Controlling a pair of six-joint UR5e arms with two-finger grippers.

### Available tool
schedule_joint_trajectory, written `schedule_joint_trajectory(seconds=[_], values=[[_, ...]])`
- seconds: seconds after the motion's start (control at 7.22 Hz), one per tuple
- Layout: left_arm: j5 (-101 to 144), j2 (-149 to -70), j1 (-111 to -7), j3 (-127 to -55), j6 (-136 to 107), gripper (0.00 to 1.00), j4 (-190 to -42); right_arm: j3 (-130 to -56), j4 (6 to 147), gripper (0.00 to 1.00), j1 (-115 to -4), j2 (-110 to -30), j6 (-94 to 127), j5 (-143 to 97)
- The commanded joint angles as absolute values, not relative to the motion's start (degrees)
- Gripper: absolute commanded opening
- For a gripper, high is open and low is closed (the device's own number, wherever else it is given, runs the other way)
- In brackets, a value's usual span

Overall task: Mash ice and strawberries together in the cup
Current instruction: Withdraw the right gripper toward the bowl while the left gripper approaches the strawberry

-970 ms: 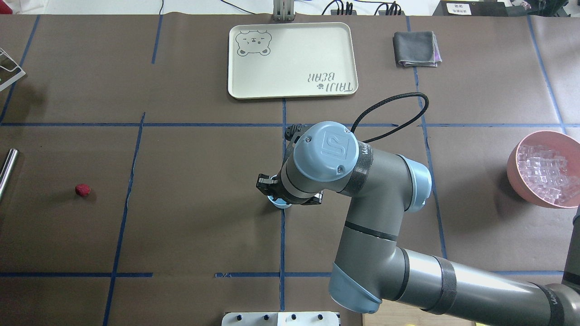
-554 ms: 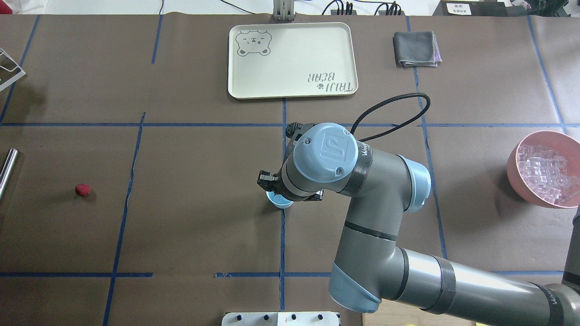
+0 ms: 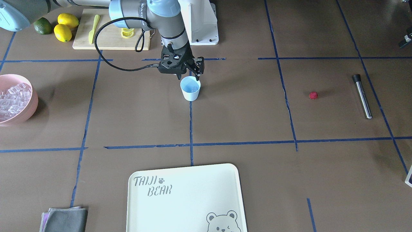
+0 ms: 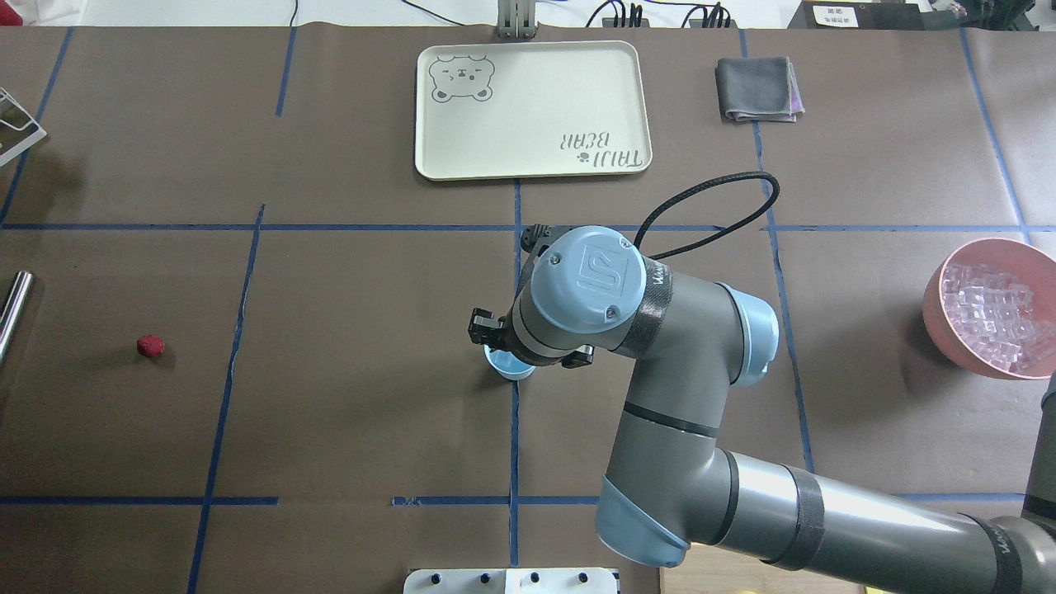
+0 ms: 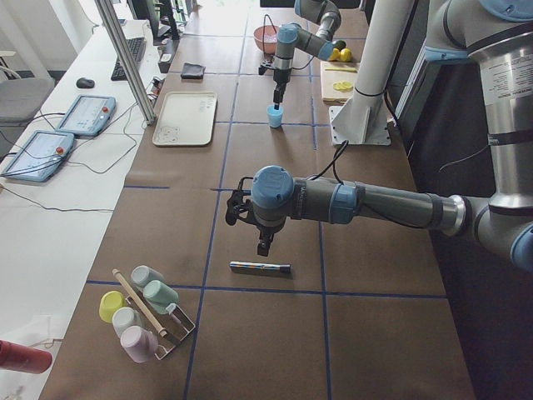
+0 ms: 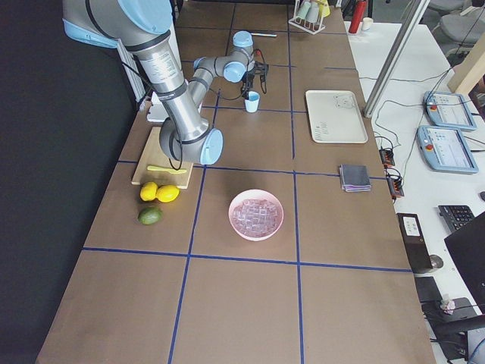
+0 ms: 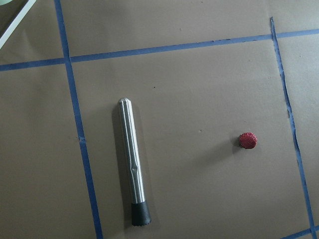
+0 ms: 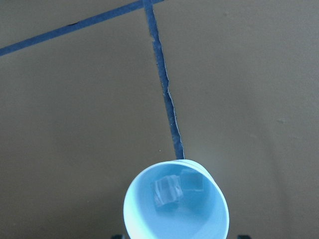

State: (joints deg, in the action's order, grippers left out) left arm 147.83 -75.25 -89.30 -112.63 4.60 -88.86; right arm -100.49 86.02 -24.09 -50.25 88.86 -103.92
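The light-blue cup (image 3: 190, 89) stands upright on the middle blue tape line and is partly hidden under the wrist in the overhead view (image 4: 506, 369). My right gripper (image 3: 188, 76) hangs just above its rim, open and empty. In the right wrist view two ice cubes (image 8: 172, 189) lie in the cup (image 8: 149, 211). More ice (image 4: 994, 318) fills the pink bowl (image 4: 936, 309). The strawberry (image 3: 313, 95) lies alone on the table, also in the left wrist view (image 7: 247, 140). My left gripper (image 5: 265, 243) hovers above the metal muddler (image 7: 133, 169); it is empty, but I cannot tell whether it is open or closed.
A cream bear tray (image 4: 532, 107) and a folded grey cloth (image 4: 757, 88) lie at the far side. A cutting board (image 3: 111, 37), two lemons (image 3: 66, 27) and a green fruit (image 3: 42, 26) sit by the robot base. A rack of cups (image 5: 141, 308) stands at the left end.
My right wrist has shifted slightly over the cup, and a little more of the cup's rim shows. The cup and the strawberry have not moved.
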Motion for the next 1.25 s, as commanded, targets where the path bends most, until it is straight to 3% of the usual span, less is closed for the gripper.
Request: schedule_joint_trajectory(seconds=[0.0,0.55,1.11], values=[[147.83,-75.93,-88.51,-113.28,-4.49,1.00,-89.99,-105.70,86.83,1.00,-27.31,-53.24,88.33,-107.02],[138.15,-78.03,-66.50,-113.64,-35.52,1.00,-111.33,-118.54,86.84,1.00,-45.83,-72.81,71.87,-124.77],[122.62,-80.95,-49.94,-112.77,-49.64,1.00,-117.49,-118.83,87.01,1.00,-63.76,-88.47,40.96,-132.26]])
